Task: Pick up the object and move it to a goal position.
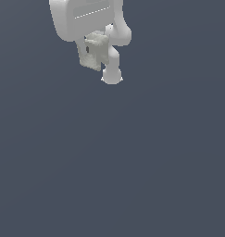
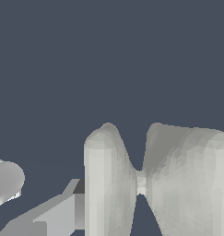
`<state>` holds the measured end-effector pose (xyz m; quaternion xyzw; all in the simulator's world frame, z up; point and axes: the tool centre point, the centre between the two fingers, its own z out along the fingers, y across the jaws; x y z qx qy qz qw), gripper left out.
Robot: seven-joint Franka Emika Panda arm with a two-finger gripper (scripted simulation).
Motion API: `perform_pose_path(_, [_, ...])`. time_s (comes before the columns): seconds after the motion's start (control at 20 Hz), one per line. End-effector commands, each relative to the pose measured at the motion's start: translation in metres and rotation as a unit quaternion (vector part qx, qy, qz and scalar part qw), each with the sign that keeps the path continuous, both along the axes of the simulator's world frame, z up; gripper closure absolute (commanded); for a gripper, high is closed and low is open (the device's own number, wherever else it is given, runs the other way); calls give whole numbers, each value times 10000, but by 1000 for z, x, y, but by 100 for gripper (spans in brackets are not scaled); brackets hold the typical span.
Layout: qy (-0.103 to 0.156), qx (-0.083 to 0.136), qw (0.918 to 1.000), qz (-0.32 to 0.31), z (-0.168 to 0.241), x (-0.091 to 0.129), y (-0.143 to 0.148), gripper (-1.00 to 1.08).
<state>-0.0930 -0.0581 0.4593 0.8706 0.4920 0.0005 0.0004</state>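
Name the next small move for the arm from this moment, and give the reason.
Probably carry on toward the goal with the grip kept closed. In the exterior view the object sits up against the gripper with only plain dark background around it, so it looks lifted. In the wrist view its two pale slabs fill the lower frame. No goal marker shows, so the direction cannot be told.

Flat slate blue-grey ground (image 1: 132,162) throughout, unpatterned. Glossy white on the arm housing (image 1: 81,18), crossed by a thin dotted white line. Pale grey-white, faintly mottled, on the object (image 1: 95,52), with one dark spot at nine o'clock, perhaps a shadow. Off-white shading to grey on the fingers (image 2: 109,184).
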Motion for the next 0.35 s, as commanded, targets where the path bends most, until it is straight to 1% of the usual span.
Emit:
perform_pose_path(0.0, [6, 1, 10000, -2, 10, -1, 1, 108])
perform_pose_path(0.3, [6, 1, 10000, -2, 19, -1, 2, 108])
